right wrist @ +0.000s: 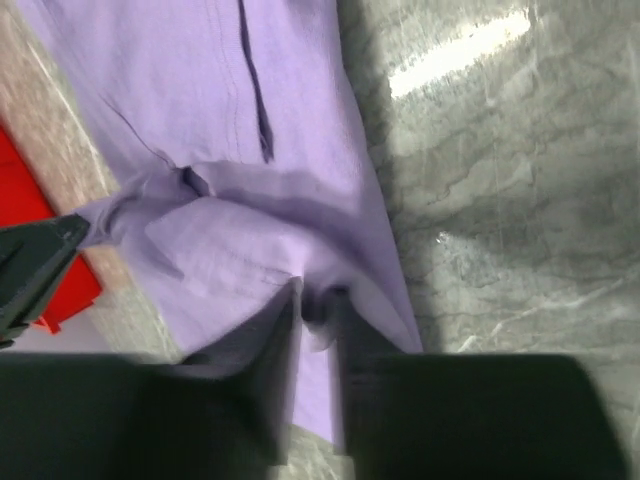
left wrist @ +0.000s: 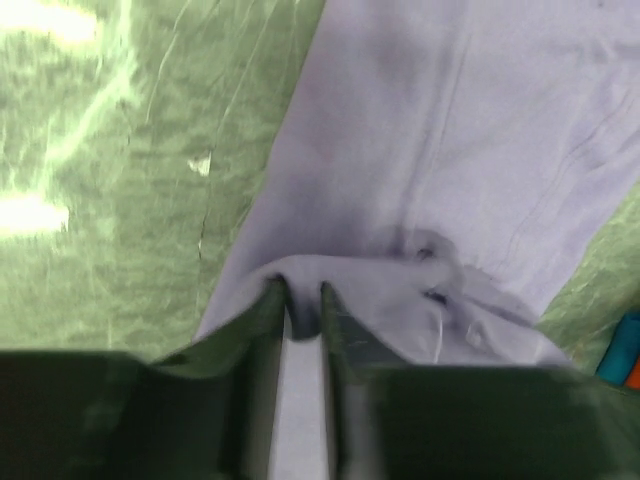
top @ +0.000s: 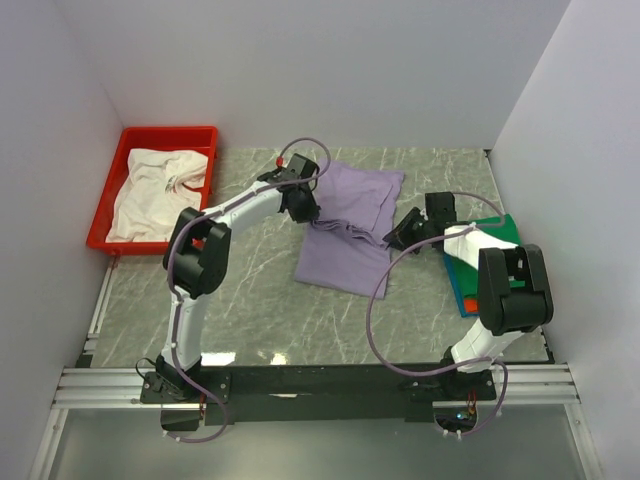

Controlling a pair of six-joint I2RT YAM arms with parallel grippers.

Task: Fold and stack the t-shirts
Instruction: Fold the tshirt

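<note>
lavender t-shirt (top: 350,250) lies mid-table, toward the far edge. left gripper (left wrist: 303,295) pinched narrow on its cloth; right gripper (right wrist: 318,300) likewise. white t-shirt (top: 150,190) sits in red tray (top: 170,132), far left corner.

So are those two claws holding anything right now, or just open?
Left gripper: closed, pinching the lavender t-shirt.
Right gripper: closed, pinching the same lavender t-shirt.

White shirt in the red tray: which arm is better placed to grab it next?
Left, probably: the red tray sits nearer the left gripper; the right gripper is beyond the purple shirt, which both pinch.
</note>
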